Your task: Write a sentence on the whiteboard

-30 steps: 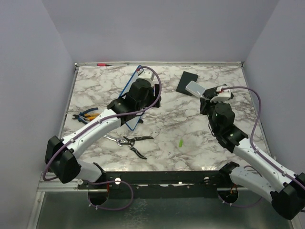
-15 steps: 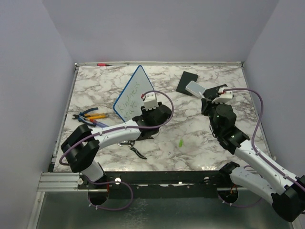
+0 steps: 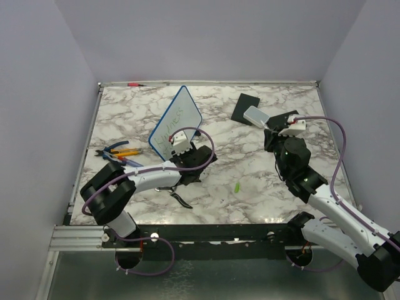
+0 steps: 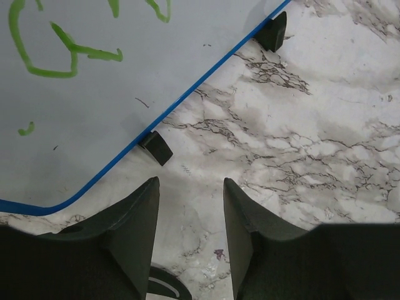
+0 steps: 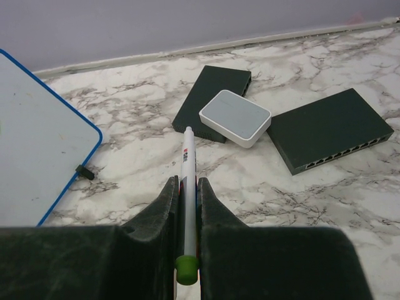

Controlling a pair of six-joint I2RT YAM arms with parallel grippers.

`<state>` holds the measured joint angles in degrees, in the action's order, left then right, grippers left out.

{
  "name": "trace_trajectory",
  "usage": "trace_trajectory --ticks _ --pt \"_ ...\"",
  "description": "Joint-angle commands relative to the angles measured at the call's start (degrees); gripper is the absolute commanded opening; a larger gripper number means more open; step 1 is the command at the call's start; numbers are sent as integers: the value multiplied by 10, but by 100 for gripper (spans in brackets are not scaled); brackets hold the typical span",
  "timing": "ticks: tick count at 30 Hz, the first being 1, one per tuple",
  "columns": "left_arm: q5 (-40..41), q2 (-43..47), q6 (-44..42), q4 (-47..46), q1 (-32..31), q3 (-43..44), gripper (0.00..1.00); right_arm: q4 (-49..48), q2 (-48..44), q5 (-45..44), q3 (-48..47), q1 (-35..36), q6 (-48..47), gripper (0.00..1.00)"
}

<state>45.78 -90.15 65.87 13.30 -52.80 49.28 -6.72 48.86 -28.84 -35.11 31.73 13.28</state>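
Note:
The blue-framed whiteboard [image 3: 177, 120] stands propped on small black feet [image 4: 156, 147] at mid-left of the table. Faint green words of the sentence [image 3: 167, 132] run across it, and green strokes [image 4: 62, 56] show close up in the left wrist view. My left gripper [image 3: 192, 167] [image 4: 190, 182] is low over the marble just in front of the whiteboard [image 4: 94, 106], open, nothing between its fingers. My right gripper [image 3: 270, 136] [image 5: 187, 182] hovers at the right, shut on a white marker [image 5: 187, 187] with a green end.
Two black flat pads [image 3: 245, 107] [image 3: 285, 118] and a white box [image 3: 256, 115] lie back right. Black pliers [image 3: 178, 190] lie near my left arm, orange-and-blue pliers [image 3: 116, 151] at the left edge. A green cap [image 3: 237, 187] lies mid-front.
The whiteboard, earlier partly hidden beneath my left arm and gripper, now shows more fully. My left gripper has drawn back toward the front and its jaws have narrowed. The right arm is still.

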Motion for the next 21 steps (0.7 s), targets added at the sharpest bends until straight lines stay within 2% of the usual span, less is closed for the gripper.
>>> trace_trajectory --ticks 1,21 --pt "18 -31 28 -7 4 4 46 3 -8 11 8 -3 6 1" --pt "77 -121 43 -8 22 23 41 -4 -7 35 12 -3 4 1"
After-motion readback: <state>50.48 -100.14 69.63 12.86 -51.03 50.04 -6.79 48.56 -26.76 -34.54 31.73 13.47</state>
